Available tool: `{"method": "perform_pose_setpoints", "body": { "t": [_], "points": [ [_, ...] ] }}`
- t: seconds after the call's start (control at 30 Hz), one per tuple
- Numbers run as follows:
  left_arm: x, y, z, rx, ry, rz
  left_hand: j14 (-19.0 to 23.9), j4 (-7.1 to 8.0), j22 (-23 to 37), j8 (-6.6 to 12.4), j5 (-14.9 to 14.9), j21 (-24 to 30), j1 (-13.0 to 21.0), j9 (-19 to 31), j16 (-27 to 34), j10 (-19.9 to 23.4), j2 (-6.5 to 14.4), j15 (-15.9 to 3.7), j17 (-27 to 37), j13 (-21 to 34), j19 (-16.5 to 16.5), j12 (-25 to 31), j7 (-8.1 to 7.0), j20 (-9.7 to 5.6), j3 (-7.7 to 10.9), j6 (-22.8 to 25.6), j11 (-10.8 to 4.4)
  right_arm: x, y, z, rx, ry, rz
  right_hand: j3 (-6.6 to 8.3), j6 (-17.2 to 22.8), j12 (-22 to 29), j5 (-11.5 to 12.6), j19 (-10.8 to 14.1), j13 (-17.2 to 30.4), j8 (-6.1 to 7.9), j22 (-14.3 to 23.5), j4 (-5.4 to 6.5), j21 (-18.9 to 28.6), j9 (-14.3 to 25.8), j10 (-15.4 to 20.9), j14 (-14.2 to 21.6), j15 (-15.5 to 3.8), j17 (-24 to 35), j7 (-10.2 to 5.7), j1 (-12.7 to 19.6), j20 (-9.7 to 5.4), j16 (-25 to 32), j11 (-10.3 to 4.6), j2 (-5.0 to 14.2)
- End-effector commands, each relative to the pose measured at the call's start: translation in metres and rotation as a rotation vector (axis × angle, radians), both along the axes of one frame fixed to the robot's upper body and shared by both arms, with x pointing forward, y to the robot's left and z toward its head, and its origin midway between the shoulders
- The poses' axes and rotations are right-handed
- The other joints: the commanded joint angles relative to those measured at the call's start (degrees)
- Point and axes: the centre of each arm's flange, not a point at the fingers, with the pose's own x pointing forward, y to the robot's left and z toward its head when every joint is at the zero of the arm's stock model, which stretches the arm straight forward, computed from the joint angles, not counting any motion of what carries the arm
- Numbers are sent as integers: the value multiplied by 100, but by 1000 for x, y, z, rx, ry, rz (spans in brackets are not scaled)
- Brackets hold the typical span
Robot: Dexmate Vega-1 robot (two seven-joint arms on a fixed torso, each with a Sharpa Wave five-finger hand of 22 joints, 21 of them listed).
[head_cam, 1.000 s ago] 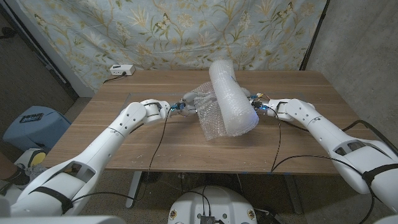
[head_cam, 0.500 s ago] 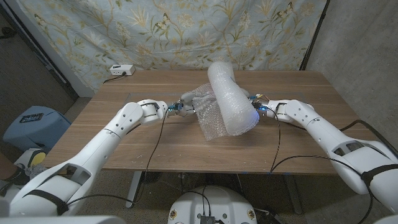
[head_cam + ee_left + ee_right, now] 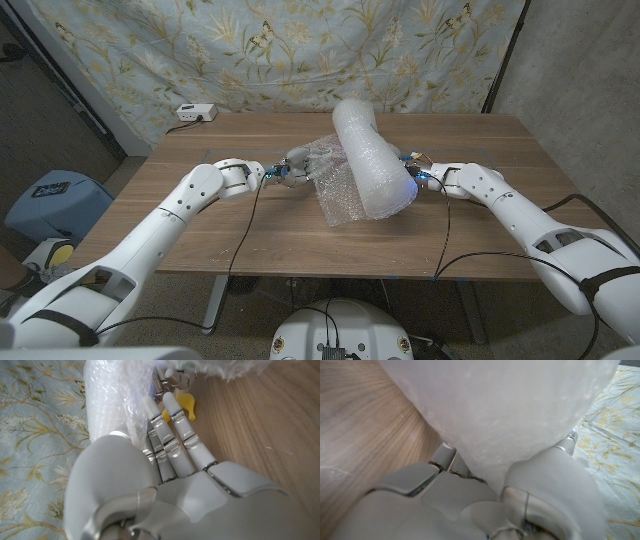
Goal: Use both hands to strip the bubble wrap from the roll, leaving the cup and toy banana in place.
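Observation:
The bubble wrap roll stands tilted over the middle of the table, its upper end leaning toward the far side. A loose sheet of wrap hangs off its left side down to the wood. My left hand grips the sheet's edge; in the left wrist view the wrap runs between the thumb and the fingers. The yellow toy banana lies on the table just beyond those fingers. My right hand holds the roll's lower end, and the roll presses against that hand.
A white power strip sits at the table's far left corner. A flowered cloth hangs behind the table. A blue bin stands on the floor to the left.
My left hand has drawn slightly to the left with the sheet's edge, and the loose wrap has spread a little further off the roll. The right hand and roll have stayed put.

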Motion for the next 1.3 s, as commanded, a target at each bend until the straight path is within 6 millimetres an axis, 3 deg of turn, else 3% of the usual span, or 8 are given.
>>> {"method": "perform_pose_setpoints", "body": {
  "t": [0.03,0.5,1.3],
  "points": [
    [-2,1,1,9,-6,5,50,-16,-7,31,40,64,23,14,-7,102,-42,2,21,29,-31,-24,60,-23,38,73,-61,-1,0,0,8,-17,6,12,-17,-44,60,-3,-25,-27,17,110,-35,0,-38,83,-105,5,21,-24,46,-44,56,49],
    [0,3,4,11,-9,11,91,-18,-15,46,39,157,22,12,-11,137,-53,-4,60,43,-42,-44,69,-39,51,115,-63,3,1,2,18,-23,27,-87,-188,-202,146,-28,-98,-124,11,348,-94,-90,-166,-32,58,-139,129,-428,155,-137,211,-63],
    [-4,8,11,39,-24,28,111,-18,-29,37,36,313,18,13,-47,161,-76,-3,113,66,-86,-91,67,-49,73,107,-76,4,0,0,66,-82,56,-54,-209,-365,288,-138,-149,-123,10,425,-199,-184,-286,-246,156,-273,68,-547,219,-197,258,-147]
  ]
}}
